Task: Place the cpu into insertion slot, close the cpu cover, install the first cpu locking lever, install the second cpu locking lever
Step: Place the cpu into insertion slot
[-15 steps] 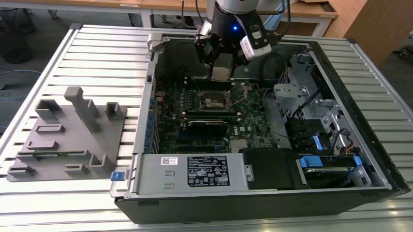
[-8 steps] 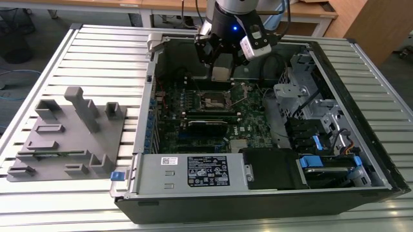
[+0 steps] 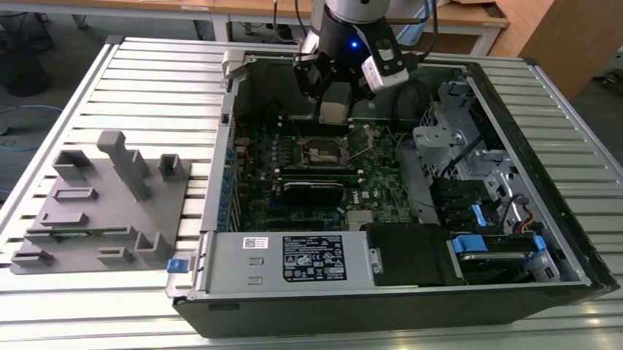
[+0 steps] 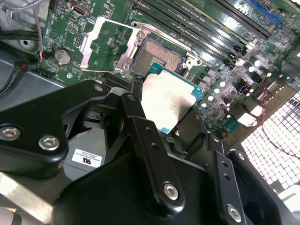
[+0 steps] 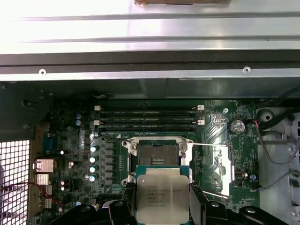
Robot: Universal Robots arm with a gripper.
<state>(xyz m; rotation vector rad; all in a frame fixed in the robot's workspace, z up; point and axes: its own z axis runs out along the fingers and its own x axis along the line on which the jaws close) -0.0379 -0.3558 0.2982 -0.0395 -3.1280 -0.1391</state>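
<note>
A printed label (image 3: 314, 257) is sitting on the power supply (image 3: 229, 271), six o'clock in the exterior view; faint lettering is crossing the cpu (image 5: 161, 197); neither is reading legibly.

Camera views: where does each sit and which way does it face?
Exterior view: off the arm, looking down into the computer case; arm and claw show.
First wrist view: on the wrist, facing the insertion slot past the held cpu.
Second wrist view: on the wrist, slanting over the claw toward the cpu cover.
Shared: both wrist views show cpu and insertion slot.
</note>
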